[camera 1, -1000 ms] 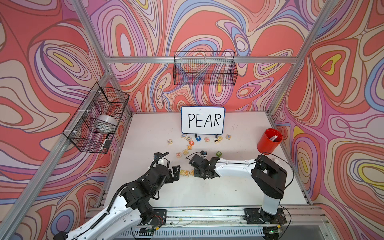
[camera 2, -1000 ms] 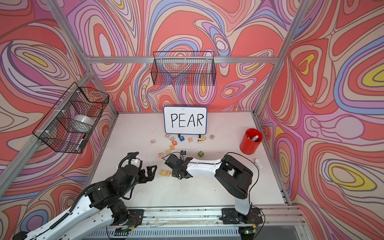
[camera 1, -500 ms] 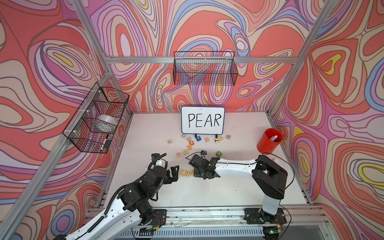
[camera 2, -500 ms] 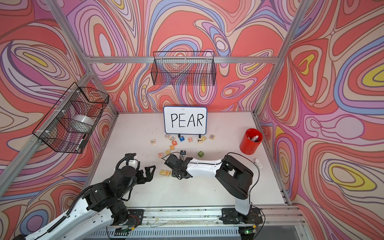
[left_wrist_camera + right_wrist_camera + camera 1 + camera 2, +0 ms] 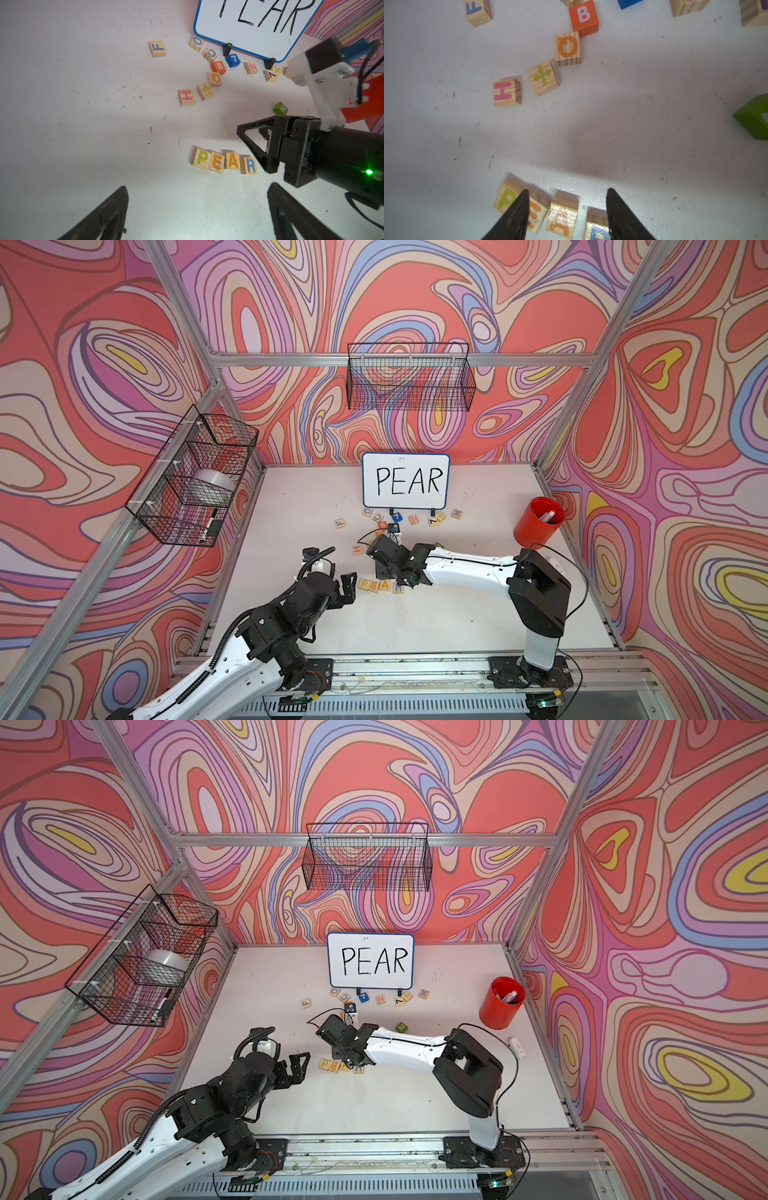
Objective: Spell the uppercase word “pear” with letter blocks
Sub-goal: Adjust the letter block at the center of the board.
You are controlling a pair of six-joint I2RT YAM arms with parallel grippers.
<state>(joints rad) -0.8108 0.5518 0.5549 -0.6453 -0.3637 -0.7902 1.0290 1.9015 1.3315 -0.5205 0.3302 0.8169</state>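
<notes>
Left wrist view: the left gripper (image 5: pixel 197 186) gapes empty. The letter blocks (image 5: pixel 224 162) lie in a row reading PEAR. The right gripper (image 5: pixel 568 189) has spread above them, gripping nothing. The side wire basket (image 5: pixel 166 506) holds a white bowl (image 5: pixel 210 490) and a marker (image 5: pixel 211 526); the red cup (image 5: pixel 534 531) holds a pen (image 5: pixel 547 515).

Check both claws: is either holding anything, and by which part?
Nothing is held. The right claw stands open by the letter blocks; the left claw is open and empty.
</notes>
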